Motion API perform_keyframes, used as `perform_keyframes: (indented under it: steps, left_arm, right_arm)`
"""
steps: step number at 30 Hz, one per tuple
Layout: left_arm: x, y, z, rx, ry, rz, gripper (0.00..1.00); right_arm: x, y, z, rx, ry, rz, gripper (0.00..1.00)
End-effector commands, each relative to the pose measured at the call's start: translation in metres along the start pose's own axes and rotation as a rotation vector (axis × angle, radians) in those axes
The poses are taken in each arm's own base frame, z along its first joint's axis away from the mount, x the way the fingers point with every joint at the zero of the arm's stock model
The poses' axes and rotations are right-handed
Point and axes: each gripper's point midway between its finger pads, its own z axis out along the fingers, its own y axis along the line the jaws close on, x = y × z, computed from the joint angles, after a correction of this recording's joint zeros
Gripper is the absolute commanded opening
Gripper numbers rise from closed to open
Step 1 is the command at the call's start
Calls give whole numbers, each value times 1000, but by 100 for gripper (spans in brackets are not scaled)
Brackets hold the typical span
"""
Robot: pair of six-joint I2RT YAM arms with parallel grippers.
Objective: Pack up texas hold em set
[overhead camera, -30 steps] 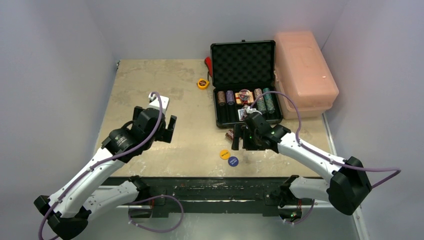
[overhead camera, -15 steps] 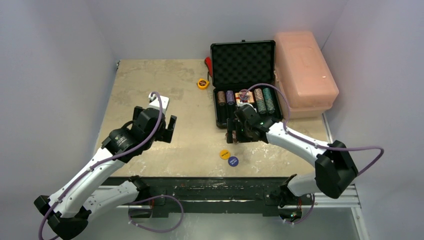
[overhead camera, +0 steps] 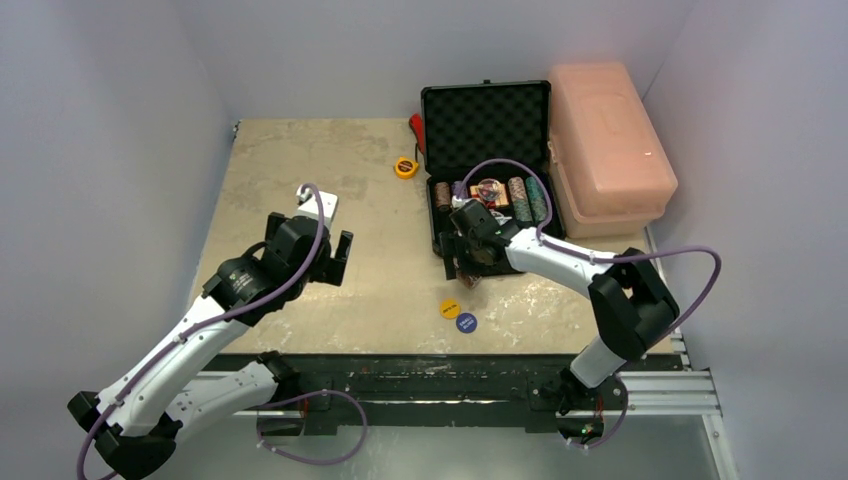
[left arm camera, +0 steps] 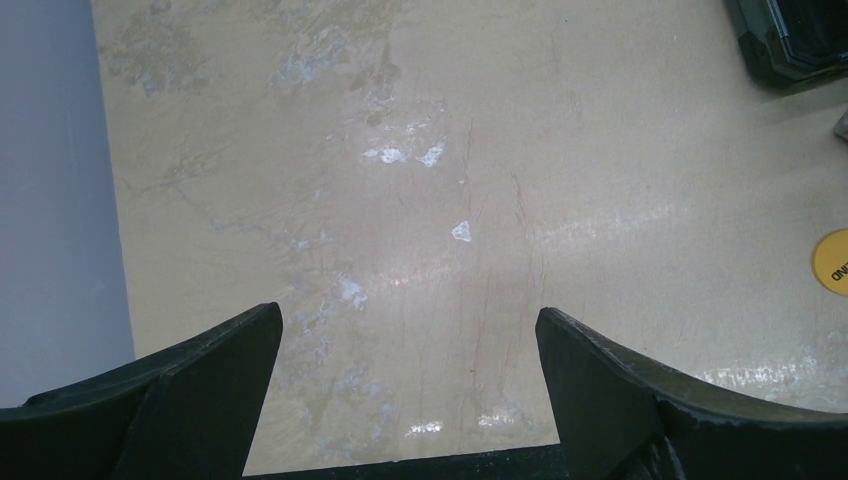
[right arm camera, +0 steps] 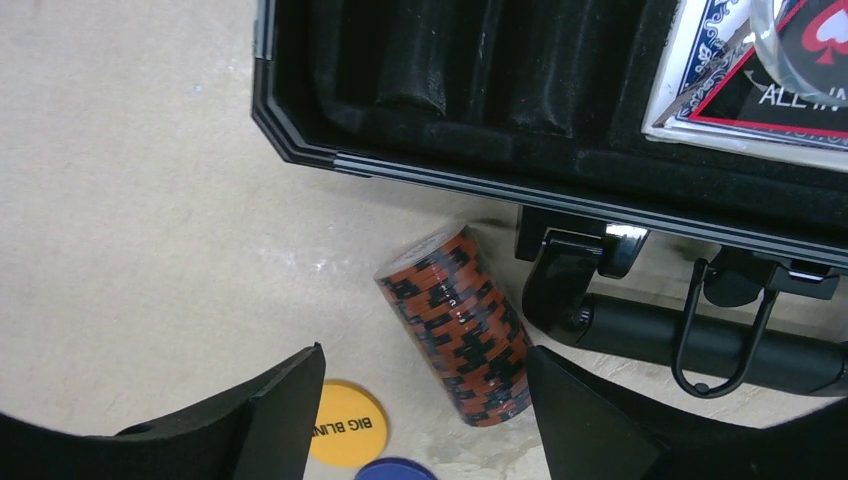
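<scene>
The black briefcase [overhead camera: 487,125] lies open at the back right, with chip stacks [overhead camera: 529,199] and a card deck [right arm camera: 741,92] in its foam tray. Just left of its handle [right arm camera: 690,341] an orange-and-black chip stack [right arm camera: 458,325] lies on its side on the table. My right gripper [right arm camera: 423,355] hovers open just over that stack, one finger on each side, the right finger close to its lower end. Just in front lie the yellow button [right arm camera: 345,423] and the blue button [overhead camera: 466,322]. My left gripper [overhead camera: 343,257] hangs open over bare table at the left, holding nothing.
A pink plastic box [overhead camera: 605,145] stands against the briefcase's right side. A yellow tape measure [overhead camera: 405,167] and a red object [overhead camera: 416,130] lie left of the case. A small white camera mount sits on my left gripper. The side walls stand close.
My right arm has swung left and in towards the front of the briefcase, over the lying chip stack, and its jaws have narrowed a little. The left arm has not moved.
</scene>
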Motion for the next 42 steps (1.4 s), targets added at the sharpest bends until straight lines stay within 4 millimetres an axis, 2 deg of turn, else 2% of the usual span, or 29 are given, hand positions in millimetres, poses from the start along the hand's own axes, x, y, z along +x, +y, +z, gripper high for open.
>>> perform_keyframes:
  steps: [1,8,29,30,36,42]
  left_arm:
    - [-7,2,-1,-1,-34,-12,99]
    - [-7,1,-1,3,-32,-10,98]
    - [-7,2,-1,1,-35,-12,97]
    - [-7,2,-1,2,-34,-12,97]
    - [-7,2,-1,1,-33,-10,97]
    - [-6,1,0,2,-30,-8,97]
  right_arm:
    - [-11,1,4,17,-30,-36,77]
    - [-4,-6,11,44,-14,-42,70]
    - [3,-1,16,17,12,-34,43]
    - [4,-1,16,13,14,-32,43]
    - [8,3,19,-11,32,-34,61]
    - [9,4,20,-13,39,-38,61]
